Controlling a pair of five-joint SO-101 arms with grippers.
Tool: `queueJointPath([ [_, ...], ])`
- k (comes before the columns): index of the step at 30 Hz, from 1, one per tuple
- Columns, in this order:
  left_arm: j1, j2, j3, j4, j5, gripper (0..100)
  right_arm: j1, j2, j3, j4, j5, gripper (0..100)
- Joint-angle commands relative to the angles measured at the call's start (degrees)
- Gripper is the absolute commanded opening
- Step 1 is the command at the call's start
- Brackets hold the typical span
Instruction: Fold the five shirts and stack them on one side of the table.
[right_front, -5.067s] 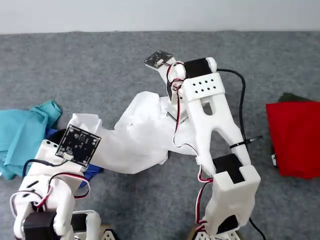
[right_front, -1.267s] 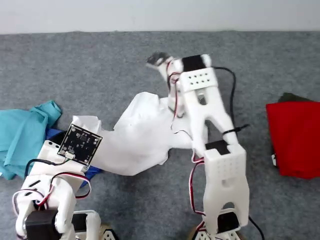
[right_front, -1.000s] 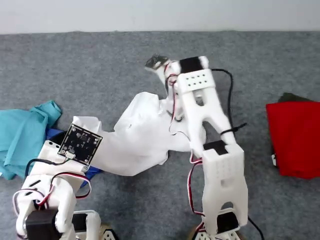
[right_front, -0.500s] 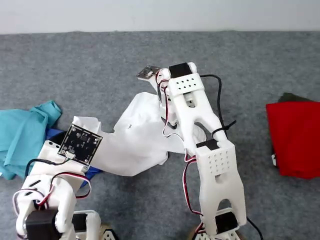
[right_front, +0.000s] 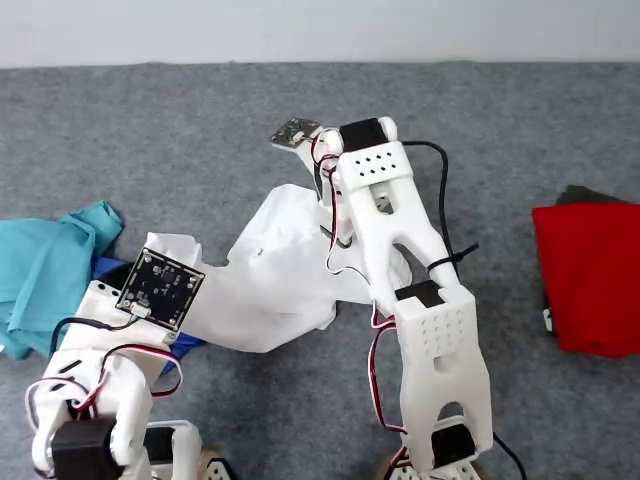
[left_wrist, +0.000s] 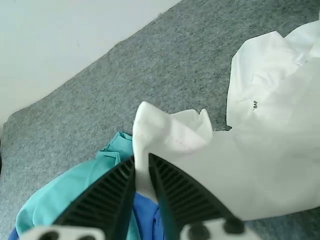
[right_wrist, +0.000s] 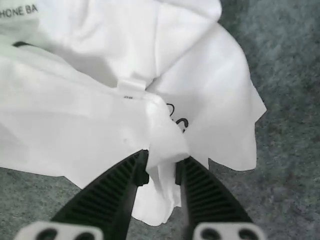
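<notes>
A white shirt (right_front: 270, 270) lies crumpled across the middle of the grey table, stretched between both arms. My left gripper (left_wrist: 141, 172) is shut on a bunched corner of the white shirt (left_wrist: 270, 150) near the table's left side. My right gripper (right_wrist: 161, 162) is closing on a fold of the white shirt (right_wrist: 75, 125) at its far right part, under the right arm (right_front: 390, 215). A teal shirt (right_front: 45, 265) and a blue shirt (right_front: 185, 345) lie at the left. A folded red shirt (right_front: 590, 285) sits at the right edge on a dark green one (right_front: 580, 194).
The grey carpeted table (right_front: 180, 130) ends at a white wall (right_front: 300, 30) along the far side. The left arm's base and circuit board (right_front: 158, 288) stand at the near left.
The right arm has moved slightly leftward and down to the shirt fold, its gripper now closing on the cloth. The left arm has stayed put.
</notes>
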Motion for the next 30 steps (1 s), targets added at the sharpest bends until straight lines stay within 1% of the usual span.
queueJointPath([
  [1, 0.0, -0.26, -0.4, -1.05, -0.44, 1, -0.13, 1.19, -2.37, 2.33, -1.41, 6.4],
  [5, 0.0, -0.26, -0.4, -1.05, -0.44, 1, 0.04, 3.74, -2.46, 2.33, 0.44, 0.9],
  [7, 0.0, -0.26, 0.22, -1.32, -0.44, 1, 0.31, 3.38, -2.81, 2.33, 0.53, 1.2],
  [10, -0.35, -0.26, 0.66, -1.49, -0.44, 1, 1.71, -0.57, -3.69, 2.33, 0.62, 1.2],
  [14, -0.44, -0.35, -1.19, -2.11, -0.35, 1, 5.14, -9.71, -4.66, 2.33, 0.62, 1.2],
  [18, -0.44, -0.26, -2.86, -5.63, 1.23, 1, 8.66, -18.86, -4.66, 2.33, 2.55, 1.2],
  [25, -0.44, -0.26, -4.09, -10.73, 1.23, 1, 14.55, -30.11, -4.66, 2.24, 5.01, 1.2],
  [27, -0.44, -0.26, -5.49, -13.1, 1.41, 1, 15.52, -33.19, -4.66, 2.07, 5.01, 1.2],
  [30, -0.44, 0.0, -8.04, -19.34, 4.04, 1, 15.6, -38.81, -4.75, 1.1, 4.92, 1.2],
])
